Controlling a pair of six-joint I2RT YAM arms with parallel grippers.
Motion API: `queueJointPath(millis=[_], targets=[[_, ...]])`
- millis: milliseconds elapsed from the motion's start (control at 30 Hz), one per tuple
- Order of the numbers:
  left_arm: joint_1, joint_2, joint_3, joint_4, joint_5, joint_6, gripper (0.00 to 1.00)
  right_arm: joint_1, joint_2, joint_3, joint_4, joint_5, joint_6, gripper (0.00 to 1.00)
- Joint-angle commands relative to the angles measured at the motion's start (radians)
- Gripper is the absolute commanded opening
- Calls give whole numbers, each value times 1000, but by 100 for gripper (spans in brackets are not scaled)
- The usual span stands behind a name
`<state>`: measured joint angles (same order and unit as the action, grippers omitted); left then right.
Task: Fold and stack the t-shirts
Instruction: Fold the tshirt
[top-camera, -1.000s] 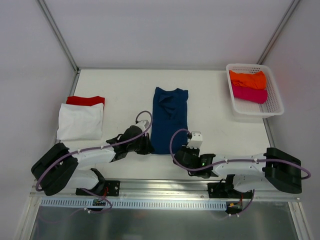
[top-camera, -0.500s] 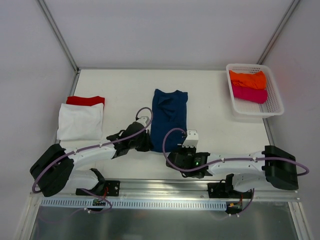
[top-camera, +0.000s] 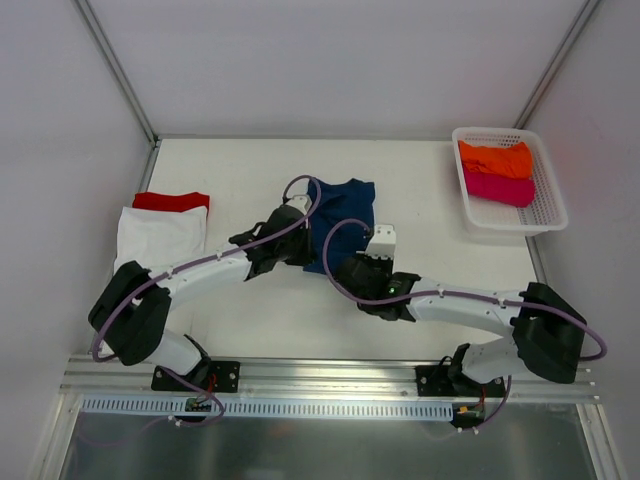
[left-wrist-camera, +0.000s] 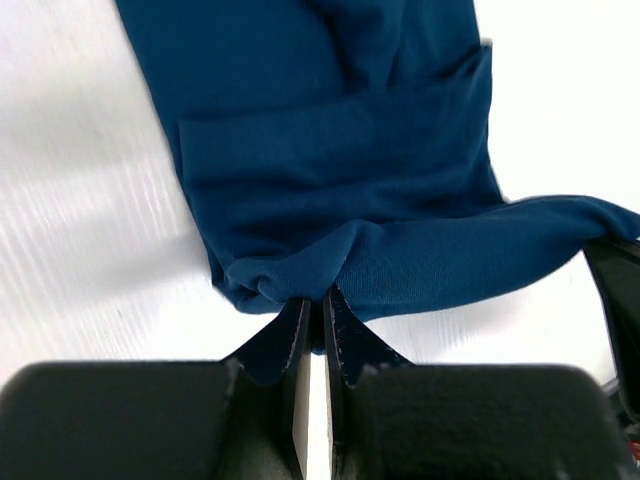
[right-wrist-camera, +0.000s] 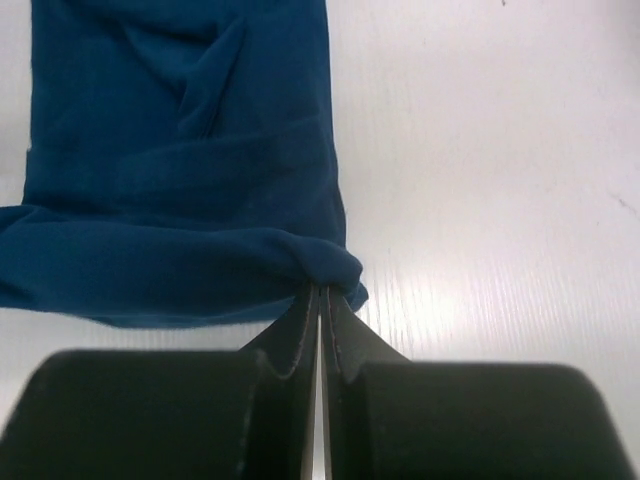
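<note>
The left gripper and right gripper each pinch the near hem of the navy t-shirt, mid-fold. Next, the hem needs laying squarely on the far edge, then releasing.

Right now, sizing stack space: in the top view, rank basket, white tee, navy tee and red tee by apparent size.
1. basket
2. white tee and navy tee: roughly alike, the navy partly hidden
3. red tee: only a strip visible

The left gripper pinches the navy t-shirt at its near edge — fingers closed tight on a bunched fold. The cloth lies doubled over on the white table, one band stretching right.
</note>
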<state>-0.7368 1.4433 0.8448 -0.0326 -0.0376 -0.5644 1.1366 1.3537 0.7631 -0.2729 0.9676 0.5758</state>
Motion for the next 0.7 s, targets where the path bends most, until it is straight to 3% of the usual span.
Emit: queueJointPath(millis=[0, 367, 667], targets=[[45, 48, 95, -41, -35, 54, 0, -93, 54, 67, 142, -50, -192, 0], [172, 222, 339, -79, 1, 98, 0, -337, 251, 286, 294, -228, -436, 0], [240, 419, 594, -107, 87, 141, 0, -454, 389, 487, 294, -319, -542, 0]])
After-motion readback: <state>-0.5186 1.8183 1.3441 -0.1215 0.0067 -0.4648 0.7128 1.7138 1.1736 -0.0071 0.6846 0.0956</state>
